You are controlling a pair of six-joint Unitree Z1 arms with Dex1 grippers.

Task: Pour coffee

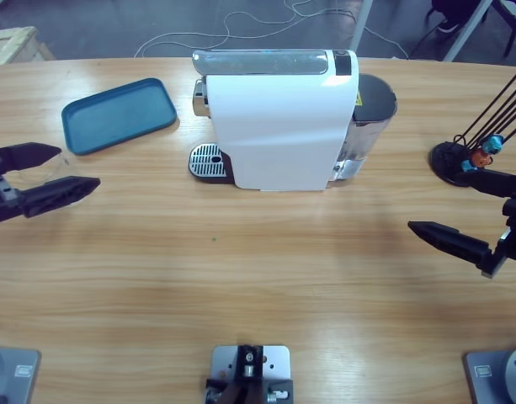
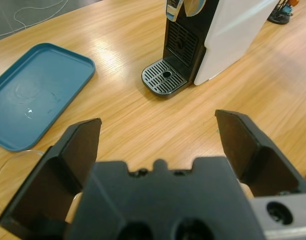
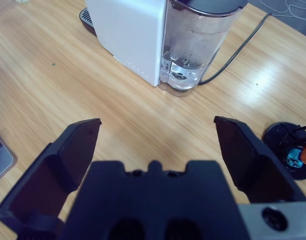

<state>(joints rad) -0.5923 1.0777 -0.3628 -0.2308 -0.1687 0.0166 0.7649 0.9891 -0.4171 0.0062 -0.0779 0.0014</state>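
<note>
The white coffee machine (image 1: 283,118) stands at the table's middle back, with its round drip grate (image 1: 209,162) facing left and its clear water tank (image 1: 374,118) on the right. My left gripper (image 1: 79,167) is open at the left edge, pointing at the grate (image 2: 165,77) from well away. A clear cup rim (image 2: 10,162) shows faintly by its left jaw, mostly hidden behind it. My right gripper (image 1: 443,202) is open at the right edge and holds nothing. It faces the tank (image 3: 192,50) across bare wood.
A blue tray (image 1: 119,114) lies left of the machine, with nothing on it. A black capsule stand (image 1: 460,160) with thin rods and a blue and orange capsule sits at the far right, close to my right gripper. A black cord (image 3: 237,47) runs behind the tank.
</note>
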